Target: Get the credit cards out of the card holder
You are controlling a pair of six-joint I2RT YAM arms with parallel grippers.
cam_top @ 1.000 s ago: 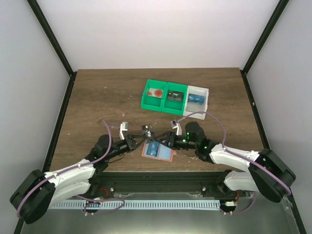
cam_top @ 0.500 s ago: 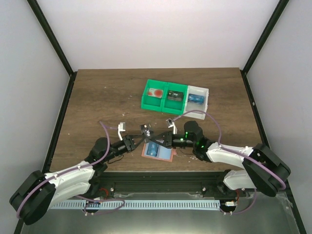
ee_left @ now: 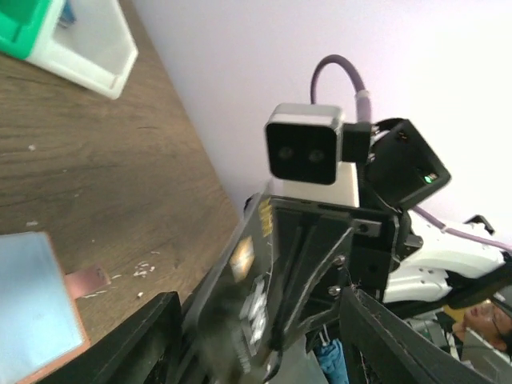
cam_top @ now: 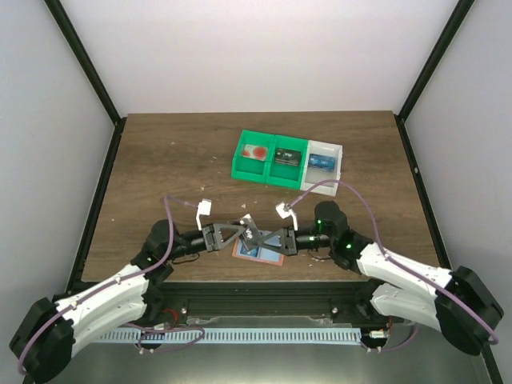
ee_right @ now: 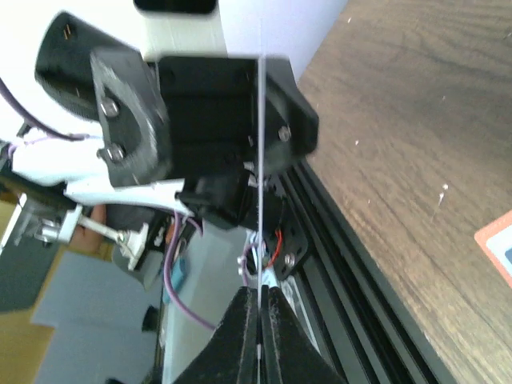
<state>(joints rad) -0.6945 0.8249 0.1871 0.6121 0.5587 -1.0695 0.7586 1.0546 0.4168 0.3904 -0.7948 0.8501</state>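
Observation:
The salmon-pink card holder [cam_top: 260,253] lies flat near the table's front edge with a light-blue face up; its corner also shows in the left wrist view [ee_left: 36,312] and the right wrist view [ee_right: 498,240]. Just above it a dark credit card [cam_top: 250,230] hangs in the air between both grippers. My right gripper [ee_right: 260,302] is shut on this card, which shows edge-on as a thin line [ee_right: 260,160]. My left gripper [ee_left: 264,352] stands open around the card's other end [ee_left: 244,268], its fingers [ee_left: 152,336] apart on either side.
A green bin [cam_top: 268,158] with a white bin [cam_top: 324,162] joined to its right stands at the back middle, holding small red, black and blue items. The table's front edge and the black rail [ee_right: 376,264] run right below both grippers.
The right gripper has closed on the credit card and the left gripper has opened, letting it go. Both wrists have risen slightly higher above the holder.

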